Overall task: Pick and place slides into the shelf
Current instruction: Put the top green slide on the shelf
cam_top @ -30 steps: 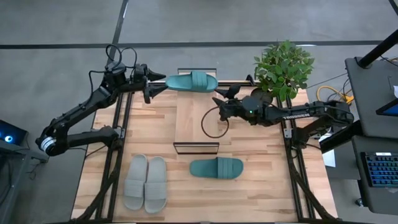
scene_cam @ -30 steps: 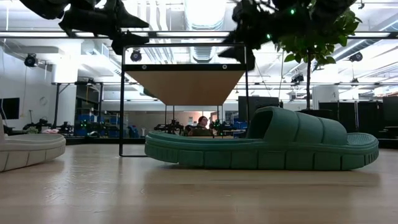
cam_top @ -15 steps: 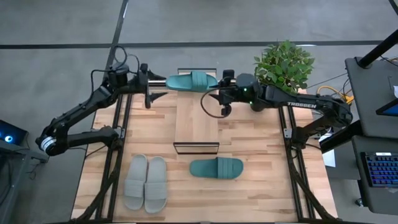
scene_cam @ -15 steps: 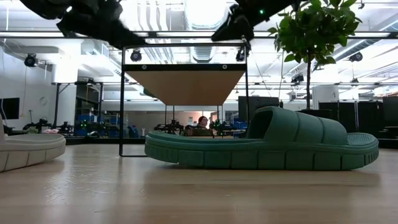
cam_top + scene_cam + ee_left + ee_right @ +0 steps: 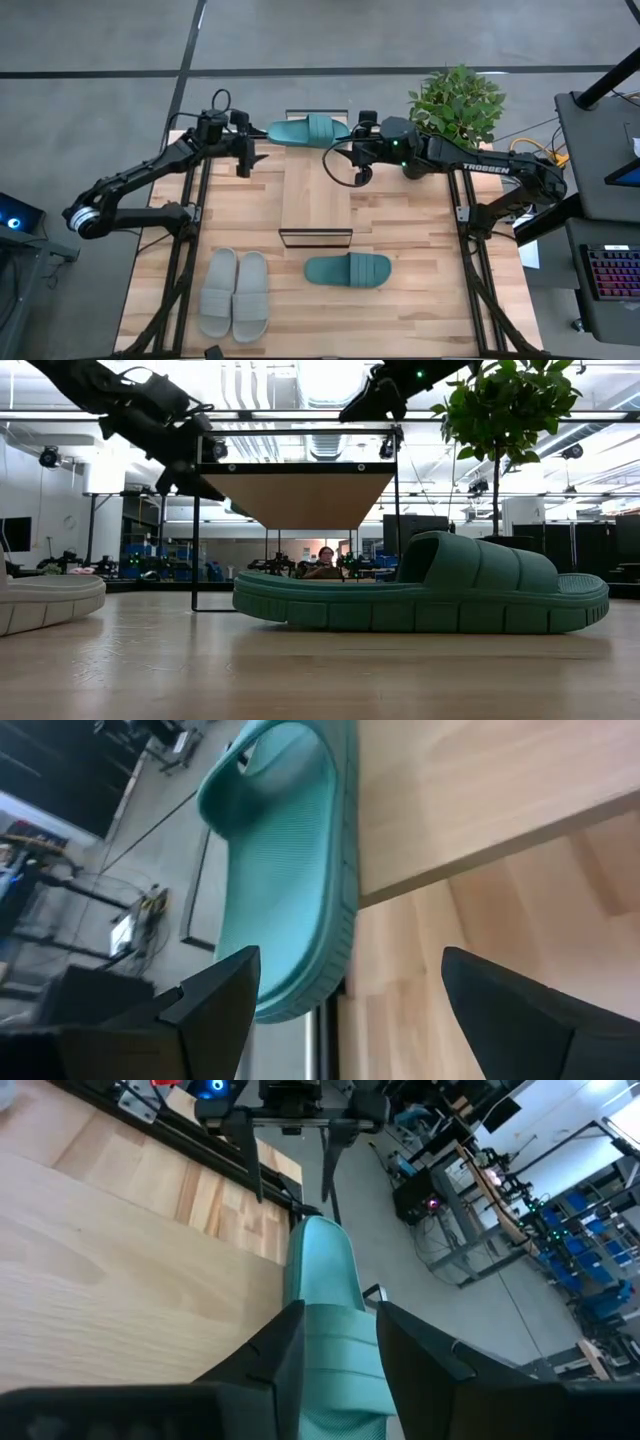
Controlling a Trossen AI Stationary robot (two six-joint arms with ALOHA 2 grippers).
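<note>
One teal slide lies flat on the far end of the shelf's light plank top and overhangs the plank's edge, as the left wrist view shows. My right gripper is at this slide's right end and is shut on it. My left gripper is open, just left of the slide and apart from it. The second teal slide lies on the table in front of the shelf. The grey pair lies side by side at the near left. My right gripper holds the teal slide at its right end, by the ribbed strap, between its two fingers. It comes level from the table's right, along the slide's length. The slide lies on the shelf top. The fingers hide the exact place of contact.
A potted plant stands at the far right corner, close behind my right arm. A black cable loop hangs from that arm over the shelf. The low view shows the near teal slide, the shelf and a person far behind.
My right gripper rose a little and closed at the teal slide's right end. My left gripper drew back from the slide's left end, toward the near edge and down. The slide stayed in place.
</note>
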